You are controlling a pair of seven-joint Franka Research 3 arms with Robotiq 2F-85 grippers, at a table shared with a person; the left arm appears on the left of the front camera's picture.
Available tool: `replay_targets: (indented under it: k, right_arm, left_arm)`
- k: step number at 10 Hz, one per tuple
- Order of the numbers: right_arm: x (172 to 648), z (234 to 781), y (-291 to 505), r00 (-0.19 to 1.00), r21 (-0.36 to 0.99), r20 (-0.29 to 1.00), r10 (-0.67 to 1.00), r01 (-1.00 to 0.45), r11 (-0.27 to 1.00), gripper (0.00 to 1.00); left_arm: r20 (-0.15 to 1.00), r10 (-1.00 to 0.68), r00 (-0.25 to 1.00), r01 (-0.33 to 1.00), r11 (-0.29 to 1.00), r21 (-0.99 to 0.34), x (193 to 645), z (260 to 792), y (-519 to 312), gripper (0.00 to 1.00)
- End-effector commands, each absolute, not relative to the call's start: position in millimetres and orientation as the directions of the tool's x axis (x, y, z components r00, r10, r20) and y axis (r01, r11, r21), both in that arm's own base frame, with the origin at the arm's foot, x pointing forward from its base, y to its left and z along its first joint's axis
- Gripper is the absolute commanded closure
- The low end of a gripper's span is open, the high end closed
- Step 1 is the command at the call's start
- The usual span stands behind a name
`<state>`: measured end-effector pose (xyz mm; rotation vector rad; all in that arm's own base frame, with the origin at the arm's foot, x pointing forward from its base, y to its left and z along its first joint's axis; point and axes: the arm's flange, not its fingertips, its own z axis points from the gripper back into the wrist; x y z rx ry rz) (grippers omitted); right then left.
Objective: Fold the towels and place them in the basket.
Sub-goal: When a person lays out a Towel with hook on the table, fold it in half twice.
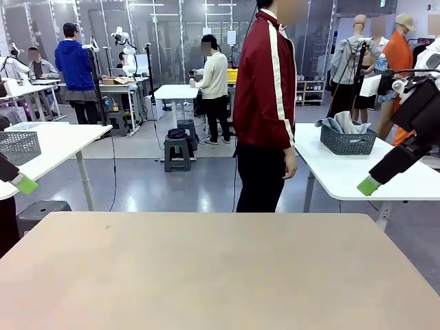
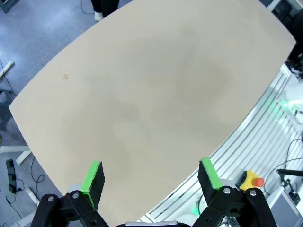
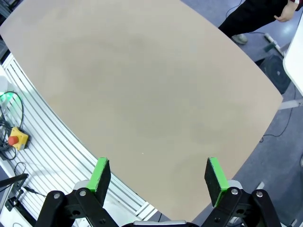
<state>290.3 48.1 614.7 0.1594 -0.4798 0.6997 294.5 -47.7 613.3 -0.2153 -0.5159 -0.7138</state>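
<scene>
In the front view we see the beige table (image 1: 220, 275) across the near half, its far edge running 9 to 3 o'clock, with a glossy grey floor and a workshop of white tables beyond. A person (image 1: 265, 103) in a red jacket stands at 12 o'clock just past that edge. At 2 o'clock, on a white table (image 1: 344, 175) behind the person, sits the basket (image 1: 348, 143), its long axis 9 to 3 o'clock. The towels (image 1: 342, 124) lie bunched in it, rising above the rim; we cannot tell which way they point. The left tool (image 1: 26, 184) pokes in at 9 o'clock and the right tool (image 1: 369, 185) at 3 o'clock. In the left wrist view the left tool (image 2: 150, 165) is spread wide above the table (image 2: 156, 85). Ribbed metal rails (image 2: 255, 142) run at 4 o'clock beside a red stop button (image 2: 257, 181). In the right wrist view the right tool (image 3: 157, 165) is likewise spread wide above the table (image 3: 142, 85), with the rails (image 3: 52, 137) at 8 o'clock.
</scene>
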Motion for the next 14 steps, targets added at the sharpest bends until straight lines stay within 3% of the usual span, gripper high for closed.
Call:
replay_targets:
  k: [1,2,4,8,11,14]
  right_arm:
    - [287,618,47,0.666,-0.016,0.465,0.584,-0.653,0.757,0.0]
    - [290,615,48,0.662,-0.017,0.475,0.58,-0.652,0.758,0.0]
    - [286,649,48,0.635,-0.007,0.452,0.627,-0.7,0.714,0.0]
    - [273,732,38,0.571,-0.033,0.497,0.654,-0.74,0.671,0.0]
    - [230,815,37,0.549,-0.069,0.504,0.667,-0.744,0.664,0.0]
    - [179,874,45,0.583,-0.095,0.495,0.644,-0.701,0.707,0.0]
  left_arm:
    - [0.527,-0.568,0.632,0.68,0.733,-0.025,296,613,-47,0.0]
    - [0.52,-0.568,0.638,0.672,0.741,-0.015,295,613,-48,0.0]
    - [0.43,-0.635,0.642,0.712,0.702,-0.027,288,668,-40,0.0]
    - [0.461,-0.662,0.591,0.724,0.688,0.06,268,774,-17,0.0]
    - [0.517,-0.661,0.544,0.716,0.687,0.123,238,831,0,0.0]
    - [0.542,-0.661,0.52,0.71,0.687,0.157,208,852,9,0.0]
